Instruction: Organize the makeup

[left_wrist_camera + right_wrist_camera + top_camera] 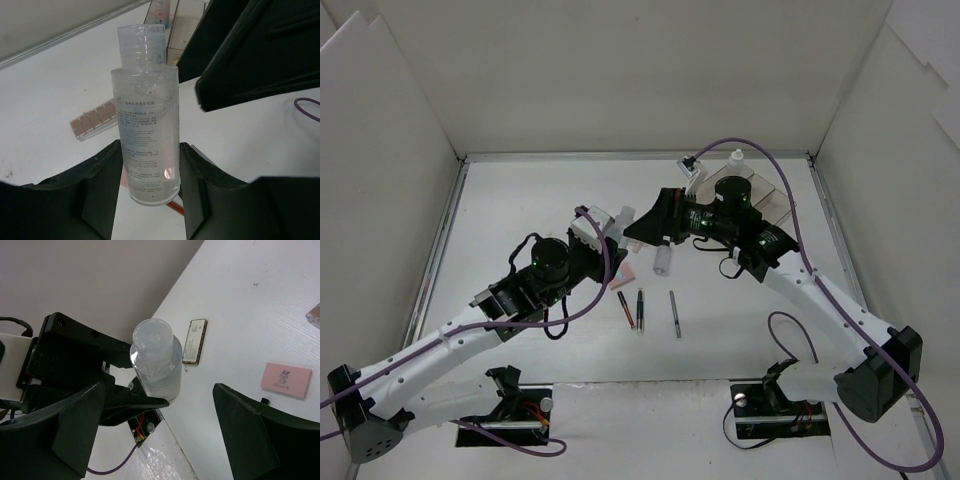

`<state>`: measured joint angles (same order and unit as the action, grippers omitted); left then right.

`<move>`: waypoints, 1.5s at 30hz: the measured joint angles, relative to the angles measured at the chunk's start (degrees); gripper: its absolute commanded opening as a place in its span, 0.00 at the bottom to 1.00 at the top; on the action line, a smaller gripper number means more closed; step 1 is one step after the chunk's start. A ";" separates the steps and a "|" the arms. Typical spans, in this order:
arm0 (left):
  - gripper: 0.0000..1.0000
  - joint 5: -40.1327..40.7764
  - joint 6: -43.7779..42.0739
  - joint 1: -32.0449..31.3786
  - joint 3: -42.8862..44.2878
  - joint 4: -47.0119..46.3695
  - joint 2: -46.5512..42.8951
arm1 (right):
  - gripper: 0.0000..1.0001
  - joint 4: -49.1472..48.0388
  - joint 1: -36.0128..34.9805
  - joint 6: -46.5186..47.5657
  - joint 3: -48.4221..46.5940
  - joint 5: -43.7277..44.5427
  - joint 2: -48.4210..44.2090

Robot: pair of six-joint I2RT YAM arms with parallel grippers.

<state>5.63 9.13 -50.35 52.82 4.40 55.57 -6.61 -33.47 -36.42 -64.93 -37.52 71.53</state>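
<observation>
Clear bottles (661, 262), three; pencils (640, 310), three

Clear bottles: three; raised bottle (145, 125) left of centre, lying bottle (662, 261) at centre, capped bottle (736, 157) at far edge.
Thin dark pencils: two; left pencil (640, 310), right pencil (675, 313), near centre.
Reddish stick (625, 309): one, just left of them.
Pink compact (286, 380): one.
Brown palette (95, 119): one.
Rectangular case (195, 341): one.
Clear tray (778, 203): one, far right.
</observation>
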 measured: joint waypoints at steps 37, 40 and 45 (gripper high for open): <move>0.99 12.81 13.97 -3.54 1.84 10.71 1.44 | 0.00 8.92 4.48 22.18 -0.68 26.80 1.57; 0.99 14.27 19.17 -3.30 -0.17 14.75 -1.16 | 0.00 5.38 5.73 28.00 -1.09 35.15 4.28; 0.99 15.32 27.06 -2.93 -2.54 22.58 -5.33 | 0.00 -2.32 8.50 36.06 -2.82 43.43 13.86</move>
<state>20.95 36.18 -53.28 50.28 26.98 50.24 -8.93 -24.97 -0.36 -67.75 5.91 85.38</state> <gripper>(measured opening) 0.996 0.416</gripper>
